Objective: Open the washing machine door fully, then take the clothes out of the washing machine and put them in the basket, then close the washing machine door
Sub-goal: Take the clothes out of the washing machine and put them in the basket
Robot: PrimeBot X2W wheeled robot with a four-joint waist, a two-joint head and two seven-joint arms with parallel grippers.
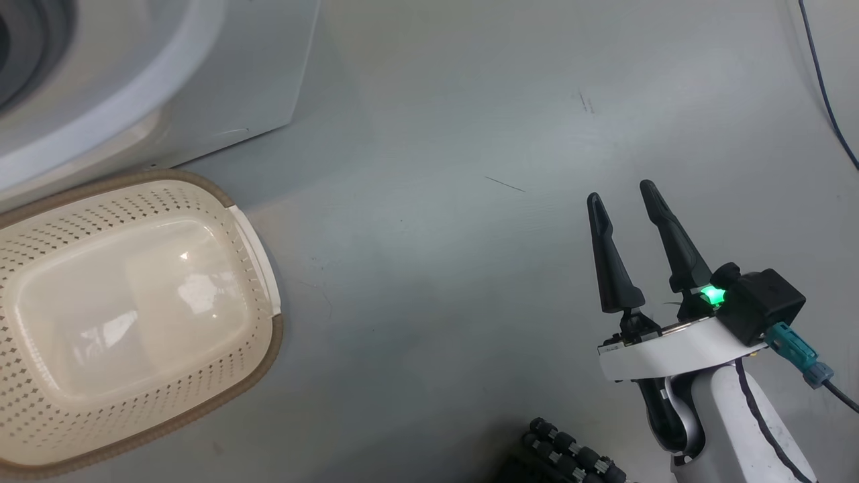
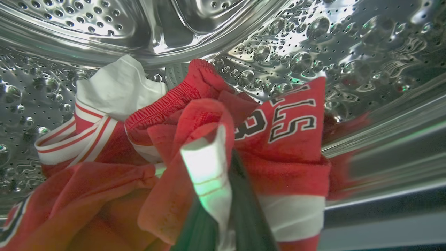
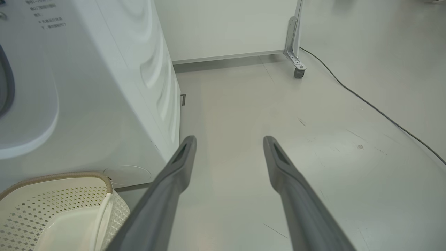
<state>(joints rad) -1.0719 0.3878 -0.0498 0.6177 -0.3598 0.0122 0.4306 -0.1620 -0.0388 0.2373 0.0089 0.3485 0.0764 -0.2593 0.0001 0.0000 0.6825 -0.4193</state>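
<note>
The left gripper point(image 2: 219, 195) is reaching into the steel drum point(image 2: 313, 35) of the washer, its dark fingers rising from the bottom centre of the left wrist view. They are standing close together and are pinching a fold of the clothes point(image 2: 285, 139): a white strip with red cloth around it is sitting between them, lit green. The clothes are lying in a heap across the lower left and centre of that view, red jersey cloth with white stripes and black-and-white numerals, and a plain white piece is poking up at the upper left of the heap. All of it is resting against the drum wall.

In the head view the right gripper point(image 1: 621, 191) is hanging at the lower right over the grey floor point(image 1: 436, 268), its two fingers spread apart and holding nothing. The right wrist view is showing the same wide gap point(image 3: 230, 139).

The basket point(image 1: 80, 215) is sitting at the lower left of the head view, just beside the washer point(image 1: 221, 80), which is taking the upper left corner. Its glossy bottom is showing. A cable point(image 3: 366, 101) is running across the floor at the right.
</note>
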